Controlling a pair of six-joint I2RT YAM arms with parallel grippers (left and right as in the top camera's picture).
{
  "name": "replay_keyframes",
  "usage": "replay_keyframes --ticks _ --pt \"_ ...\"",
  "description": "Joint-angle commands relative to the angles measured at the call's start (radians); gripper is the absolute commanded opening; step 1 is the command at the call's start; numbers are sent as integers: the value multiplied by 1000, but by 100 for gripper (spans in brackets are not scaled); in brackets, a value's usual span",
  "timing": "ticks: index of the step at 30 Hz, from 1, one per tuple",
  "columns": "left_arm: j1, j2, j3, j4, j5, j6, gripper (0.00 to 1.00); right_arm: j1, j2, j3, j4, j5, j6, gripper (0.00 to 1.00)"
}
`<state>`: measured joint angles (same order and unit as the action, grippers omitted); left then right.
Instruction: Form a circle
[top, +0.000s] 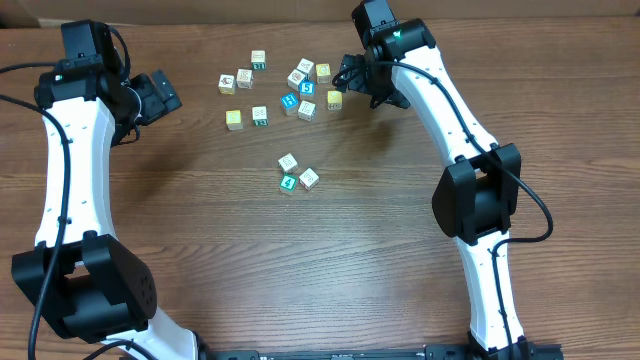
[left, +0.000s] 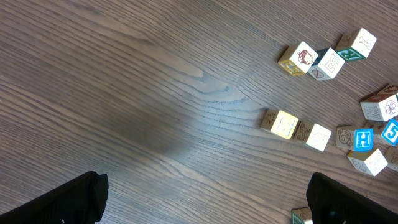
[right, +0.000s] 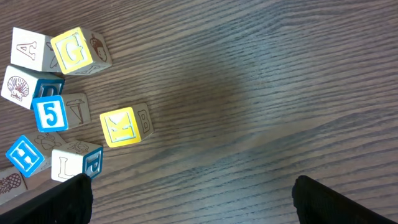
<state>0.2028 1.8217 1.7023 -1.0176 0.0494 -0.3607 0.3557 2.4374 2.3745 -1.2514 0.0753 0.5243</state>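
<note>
Overhead, a small cluster (top: 298, 173) sits mid-table (top: 330, 270), well apart from the scatter (top: 285, 85) between the left gripper (top: 172, 98) and right gripper (top: 342, 76). Left wrist: jaws wide apart over wood. Right wrist: jaws wide apart too, near a yellow K cube (right: 124, 127).

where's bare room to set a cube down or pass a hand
Widest free patch: table on the base side of the small cluster, between left arm and right arm. Also the band between that cluster and the upper scatter. Crowded: that scatter, flanked by the left end effector and right end effector.
</note>
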Motion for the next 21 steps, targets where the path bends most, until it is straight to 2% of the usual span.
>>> replay_keyframes --ticks 1,16,21 --pt "-7 6 0 1 3 -6 99 3 -42 2 1 6 3 100" --pt "-7 6 0 1 3 -6 99 3 -42 2 1 6 3 100" --pt "-7 6 0 1 3 -6 100 3 -42 3 130 -4 3 100"
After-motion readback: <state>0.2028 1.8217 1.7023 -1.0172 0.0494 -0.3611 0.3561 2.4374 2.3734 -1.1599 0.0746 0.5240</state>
